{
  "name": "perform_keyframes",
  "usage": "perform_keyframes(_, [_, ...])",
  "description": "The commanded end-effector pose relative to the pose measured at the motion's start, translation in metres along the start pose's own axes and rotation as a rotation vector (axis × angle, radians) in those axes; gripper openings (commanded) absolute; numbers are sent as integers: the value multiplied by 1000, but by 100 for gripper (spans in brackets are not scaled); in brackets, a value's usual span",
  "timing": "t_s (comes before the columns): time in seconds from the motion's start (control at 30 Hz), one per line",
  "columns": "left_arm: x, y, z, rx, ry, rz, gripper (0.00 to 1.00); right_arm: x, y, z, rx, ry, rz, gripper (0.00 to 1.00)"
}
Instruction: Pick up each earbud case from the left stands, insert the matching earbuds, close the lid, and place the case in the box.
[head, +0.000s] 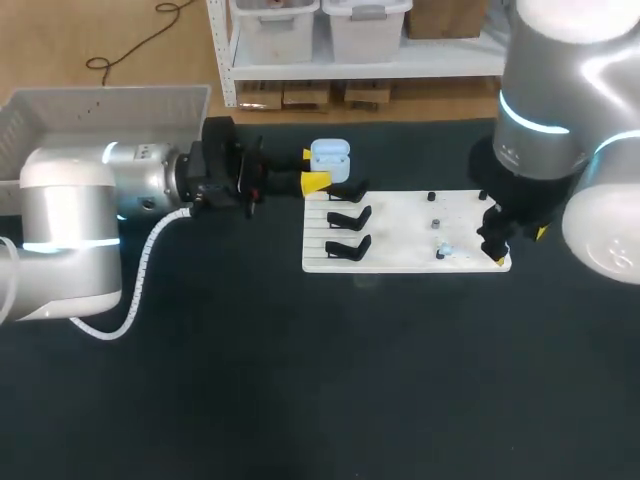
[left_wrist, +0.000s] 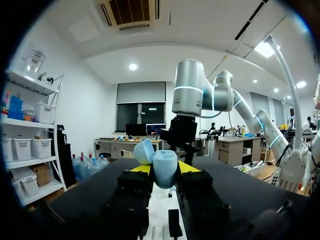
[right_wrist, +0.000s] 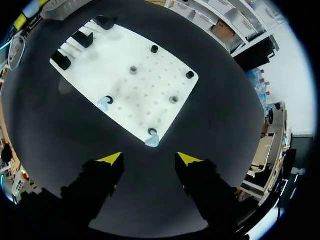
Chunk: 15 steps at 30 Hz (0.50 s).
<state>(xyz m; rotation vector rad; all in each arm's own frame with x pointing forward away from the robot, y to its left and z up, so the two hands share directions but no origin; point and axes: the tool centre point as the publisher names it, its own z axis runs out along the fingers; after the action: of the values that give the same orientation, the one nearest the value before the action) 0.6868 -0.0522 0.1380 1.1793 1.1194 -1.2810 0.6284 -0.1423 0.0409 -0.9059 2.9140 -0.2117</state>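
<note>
Black table (head: 300, 380) — left end effector (head: 312, 169) grips case (head: 330, 158) (lid open), right end effector (right_wrist: 150, 159) wide.

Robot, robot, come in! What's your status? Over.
Left gripper shut on blue case, lid open. Right gripper open, earbud just ahead on board. Nothing blocking it. Over.

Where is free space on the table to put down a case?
Free: the dark table in front of the white board, and the board's middle strip between black stands and pegs. Crowded: its near right corner under the right gripper; its far left corner, where the left gripper holds the earbud case.
</note>
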Motion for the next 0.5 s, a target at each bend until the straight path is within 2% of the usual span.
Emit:
perform_keyframes(0.03, [1, 1, 0, 1, -2, 0, 0, -7, -3, 8, 7, 6, -14, 58])
perform_keyframes(0.13, [1, 1, 0, 1, -2, 0, 0, -9, -7, 12, 17, 3, -32, 55])
perform_keyframes(0.17, [1, 1, 0, 1, -2, 0, 0, -9, -8, 12, 20, 4, -38, 57])
perform_keyframes(0.27, [1, 1, 0, 1, -2, 0, 0, -10, -10, 15, 22, 2, -47, 49])
perform_keyframes(0.5, [1, 1, 0, 1, -2, 0, 0, -10, -10, 21, 16, -8, -55, 48])
